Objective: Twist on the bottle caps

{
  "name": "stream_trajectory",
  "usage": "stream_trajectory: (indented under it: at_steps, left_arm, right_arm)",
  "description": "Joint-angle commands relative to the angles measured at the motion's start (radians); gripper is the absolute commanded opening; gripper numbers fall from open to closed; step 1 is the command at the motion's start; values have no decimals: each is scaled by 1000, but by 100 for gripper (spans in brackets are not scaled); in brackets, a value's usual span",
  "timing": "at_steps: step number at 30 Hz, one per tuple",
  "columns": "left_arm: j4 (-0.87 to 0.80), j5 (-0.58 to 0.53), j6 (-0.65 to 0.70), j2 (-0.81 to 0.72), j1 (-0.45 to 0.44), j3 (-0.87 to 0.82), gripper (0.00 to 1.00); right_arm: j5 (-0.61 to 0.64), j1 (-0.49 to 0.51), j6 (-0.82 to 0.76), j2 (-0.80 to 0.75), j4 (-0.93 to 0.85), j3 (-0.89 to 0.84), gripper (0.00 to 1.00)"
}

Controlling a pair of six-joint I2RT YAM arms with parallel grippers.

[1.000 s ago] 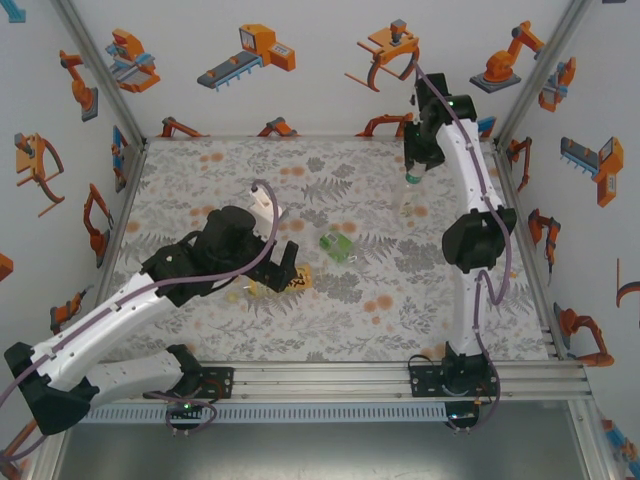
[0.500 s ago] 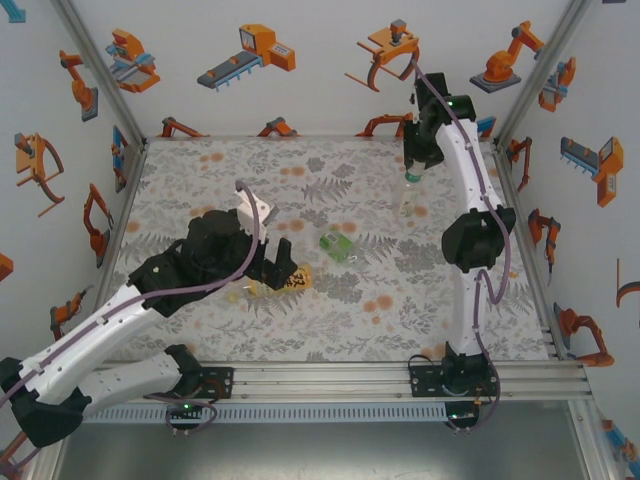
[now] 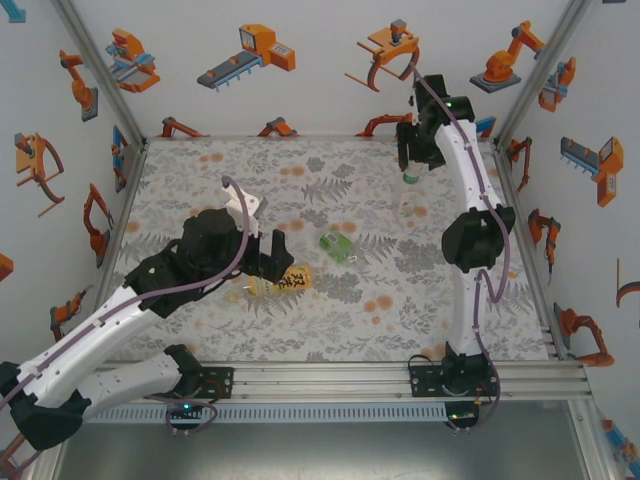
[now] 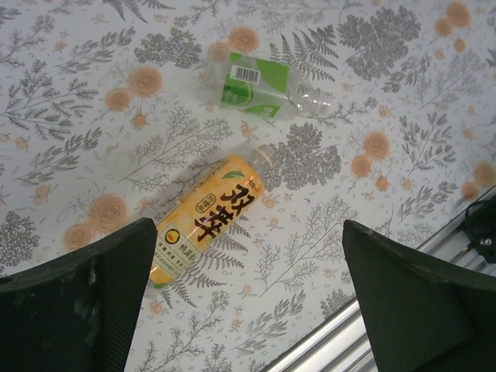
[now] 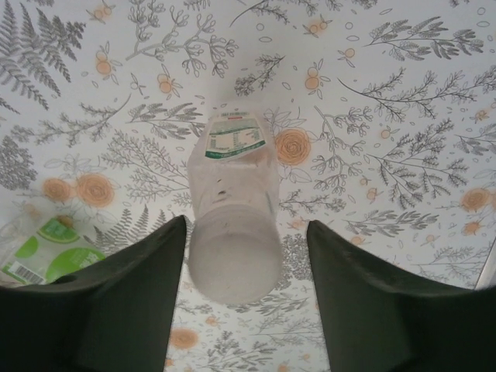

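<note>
Right gripper (image 5: 246, 222): jaws apart either side of the clear bottle (image 5: 236, 143), upright far right with its cap (image 5: 235, 267) on, judged done. Left gripper (image 4: 249, 225): wide open over the amber bottle (image 4: 205, 225), lying uncapped mid-table near the green bottle (image 4: 256, 87), probably next. Table (image 3: 200, 170): floral cloth. Walls (image 3: 320, 100): white, robot stickers.
</note>
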Motion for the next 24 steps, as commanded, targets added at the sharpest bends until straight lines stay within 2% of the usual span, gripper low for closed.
stream_trajectory:
  at_steps: [1,8,10,16,20,22,24]
  left_arm:
    - [21,-5,-49,-37,14,-21,97]
    - [12,9,-75,-50,15,-26,97]
    - [-13,-80,-130,-48,17,-18,97]
    - [29,-78,-147,-89,20,-47,97]
    - [4,-48,-148,-102,20,-37,97]
    - [-33,-3,-103,-97,20,-13,97]
    - [-84,-39,-124,-84,20,12,97]
  right_arm:
    - [26,-8,-8,-24,-13,-6,70]
    - [52,-8,-12,-75,-15,0,74]
    - [57,-7,-12,-99,-20,-1,74]
    - [61,-4,-7,-203,-60,-20,74]
    - [40,21,5,-320,-39,-122,74]
    - [29,45,17,-386,-20,-190,73]
    - [5,72,36,-456,4,-272,73]
